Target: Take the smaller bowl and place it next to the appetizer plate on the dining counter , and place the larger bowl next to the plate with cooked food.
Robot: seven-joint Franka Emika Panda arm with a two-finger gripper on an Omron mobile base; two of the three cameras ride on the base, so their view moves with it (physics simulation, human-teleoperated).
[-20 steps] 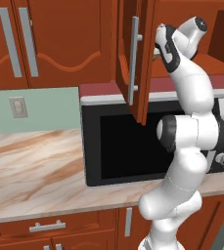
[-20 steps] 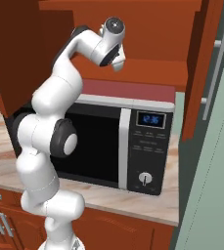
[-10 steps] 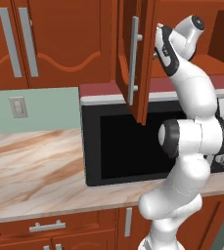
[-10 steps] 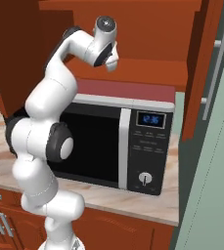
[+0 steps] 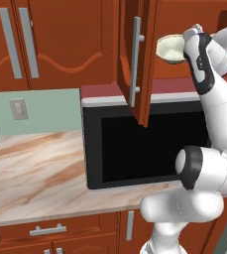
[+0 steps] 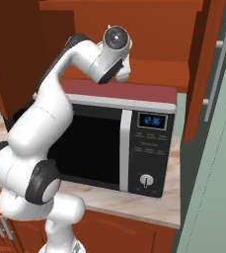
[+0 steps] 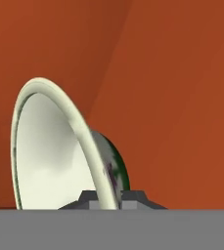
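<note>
Bowl first: from the left base, you see the larger bowl [image 5: 170, 48] raised by the open cabinet door [image 5: 135, 57], above the microwave [image 5: 144, 144]. From the right base, the arm reaches into the cabinet. In the hand view, your gripper [image 7: 112, 197] pinches the bowl's rim. Judging from this, both placements on the dining counter remain.

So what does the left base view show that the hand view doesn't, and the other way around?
Left base view alone: the microwave on the marbled wall counter, the open cabinet door above it, and the white arm reaching up into the cabinet. Hand view alone: the two fingertips on either side of the bowl's rim, one inside and one outside, and the dark green marks on its outer wall. Both show the larger bowl, tilted, cream inside, against red-brown cabinet wood.
</note>
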